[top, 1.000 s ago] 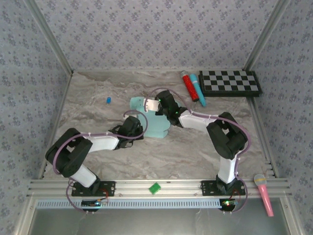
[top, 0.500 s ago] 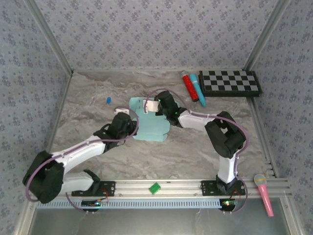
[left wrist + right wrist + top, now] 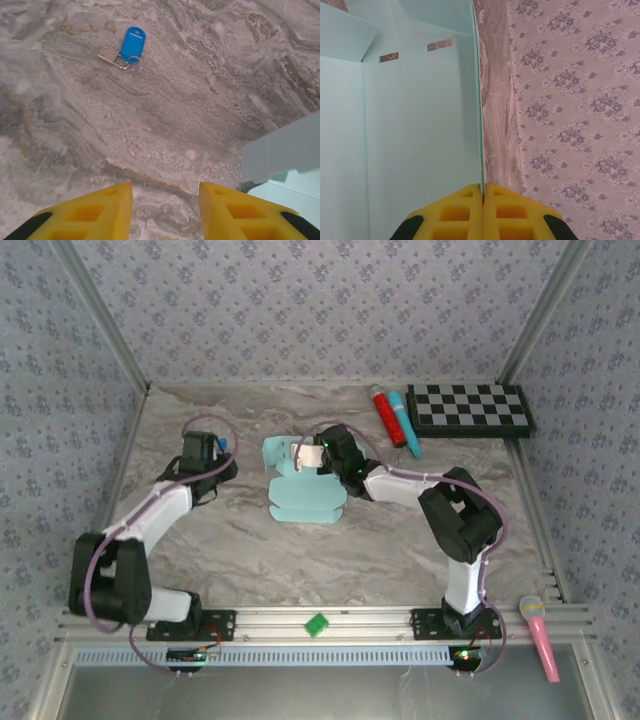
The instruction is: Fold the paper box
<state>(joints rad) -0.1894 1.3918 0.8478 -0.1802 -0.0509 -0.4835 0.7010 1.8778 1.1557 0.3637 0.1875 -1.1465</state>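
The paper box [image 3: 305, 495] is pale aqua card, partly folded, lying mid-table with one panel raised. My right gripper [image 3: 308, 454] is at its far edge, shut on the thin edge of that upright panel [image 3: 481, 125]; the yellow fingertips [image 3: 470, 197] pinch the card between them. My left gripper [image 3: 203, 452] is off to the left of the box, apart from it. Its yellow fingers [image 3: 107, 205] stand open over bare table, with nothing between them. A corner of the box [image 3: 287, 150] shows at the right edge of the left wrist view.
A blue key tag [image 3: 132, 44] with a metal clip lies just ahead of the left gripper. A red marker [image 3: 383, 412], a teal marker [image 3: 404, 425] and a checkerboard [image 3: 470, 408] lie at the back right. A green block [image 3: 317, 624] and a pink microphone [image 3: 540, 635] rest on the front rail.
My left gripper has let go of the box's near left side, opened, and swung left and back towards the blue tag. The right gripper has kept its hold.
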